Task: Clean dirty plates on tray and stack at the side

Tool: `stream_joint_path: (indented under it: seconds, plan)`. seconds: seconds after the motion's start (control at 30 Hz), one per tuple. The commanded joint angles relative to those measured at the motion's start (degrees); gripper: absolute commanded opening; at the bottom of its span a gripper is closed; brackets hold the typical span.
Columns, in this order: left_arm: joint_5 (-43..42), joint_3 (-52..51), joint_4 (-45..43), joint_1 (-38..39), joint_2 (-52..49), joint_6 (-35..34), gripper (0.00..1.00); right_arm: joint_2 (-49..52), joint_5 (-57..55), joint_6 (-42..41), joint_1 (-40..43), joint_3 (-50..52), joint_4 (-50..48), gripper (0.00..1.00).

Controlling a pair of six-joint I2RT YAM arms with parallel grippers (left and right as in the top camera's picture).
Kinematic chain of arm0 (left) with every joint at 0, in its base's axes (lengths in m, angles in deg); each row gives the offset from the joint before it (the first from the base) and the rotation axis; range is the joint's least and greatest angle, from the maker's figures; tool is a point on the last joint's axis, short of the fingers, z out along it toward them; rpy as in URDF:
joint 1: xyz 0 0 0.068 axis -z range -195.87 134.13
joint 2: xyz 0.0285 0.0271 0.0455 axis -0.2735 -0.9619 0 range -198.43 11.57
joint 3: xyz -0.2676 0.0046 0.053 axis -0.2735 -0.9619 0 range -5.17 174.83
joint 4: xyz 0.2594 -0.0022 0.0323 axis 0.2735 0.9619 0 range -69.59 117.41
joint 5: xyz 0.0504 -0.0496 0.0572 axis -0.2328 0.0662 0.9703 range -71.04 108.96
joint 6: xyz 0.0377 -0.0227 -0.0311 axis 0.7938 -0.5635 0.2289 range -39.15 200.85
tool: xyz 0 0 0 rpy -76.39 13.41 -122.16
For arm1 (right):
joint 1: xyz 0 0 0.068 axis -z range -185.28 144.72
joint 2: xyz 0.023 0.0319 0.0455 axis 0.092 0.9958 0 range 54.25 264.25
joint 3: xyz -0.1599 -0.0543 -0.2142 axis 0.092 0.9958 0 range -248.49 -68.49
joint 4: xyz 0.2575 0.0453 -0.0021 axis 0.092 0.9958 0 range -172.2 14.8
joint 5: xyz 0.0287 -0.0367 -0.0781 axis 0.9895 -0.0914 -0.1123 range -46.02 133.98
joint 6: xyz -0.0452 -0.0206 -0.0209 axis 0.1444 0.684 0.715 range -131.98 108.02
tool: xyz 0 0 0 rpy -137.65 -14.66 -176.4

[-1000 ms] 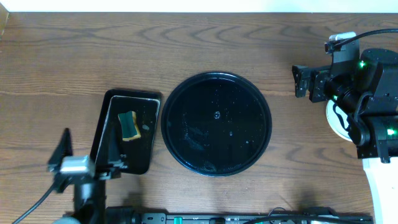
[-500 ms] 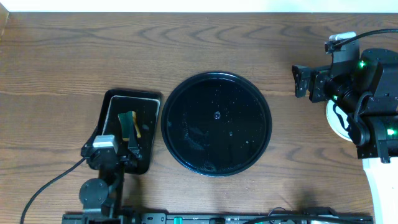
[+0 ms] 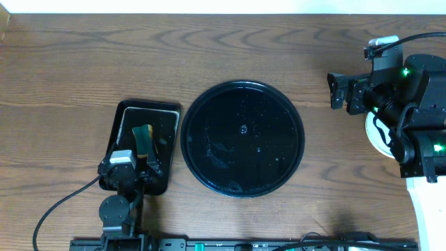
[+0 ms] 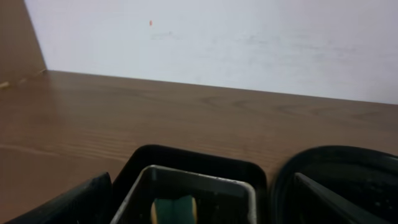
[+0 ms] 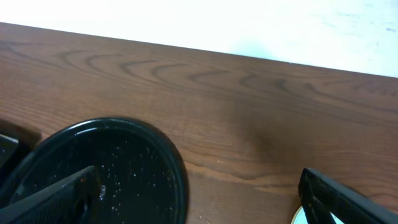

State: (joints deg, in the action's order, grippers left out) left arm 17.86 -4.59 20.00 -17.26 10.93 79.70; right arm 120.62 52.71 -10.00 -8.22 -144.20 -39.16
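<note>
Item 1. Wooden table (image 3: 209,49): bore everything listed below.

Item 2. Round black tray (image 3: 265,118): at the table's middle. No plate lay on it; only wet specks showed on its gloss.

Item 3. Right gripper (image 3: 336,91): well to the right of the round tray, above bare wood. Jaws spread wide, nothing between them.

Item 4. Left gripper (image 3: 132,164): over the near end of the rectangular tray. Jaws likewise spread wide, holding nothing.

Item 5. Rectangular tray (image 3: 169,132): just left of the round tray.

Item 6. Plates (image 3: 372,132): only a pale curved edge showed at the right side, mostly hidden under the right arm. Their number and cleanliness could not be told.

Item 7. Sponge (image 3: 143,137): green and yellow, lying in the rectangular tray, ungripped.

Assessment: the task appeared finished or nearly so, the round tray being cleared and the plates set aside. At most, confirming the stack seemed to remain.
</note>
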Motion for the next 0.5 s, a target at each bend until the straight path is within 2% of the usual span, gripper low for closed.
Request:
stream_joint_path:
  seconds: [0.0, 0.13, 0.47]
  plan:
    - [2.78, -0.37, -0.04, 0.20, 0.55, -0.44, 0.90, 0.00, -0.33, 0.44, -0.13, -0.70, 0.09, 0.99]
    - [3.67, -0.35, 4.83, 0.20, 0.55, -0.42, 0.90, 0.00, -0.35, 0.44, -0.13, -0.70, 0.09, 0.99]
    - [3.67, -0.35, 4.42, 0.20, 0.42, 0.00, 0.90, 0.00, -0.33, 0.44, -0.13, -0.70, 0.09, 0.99]
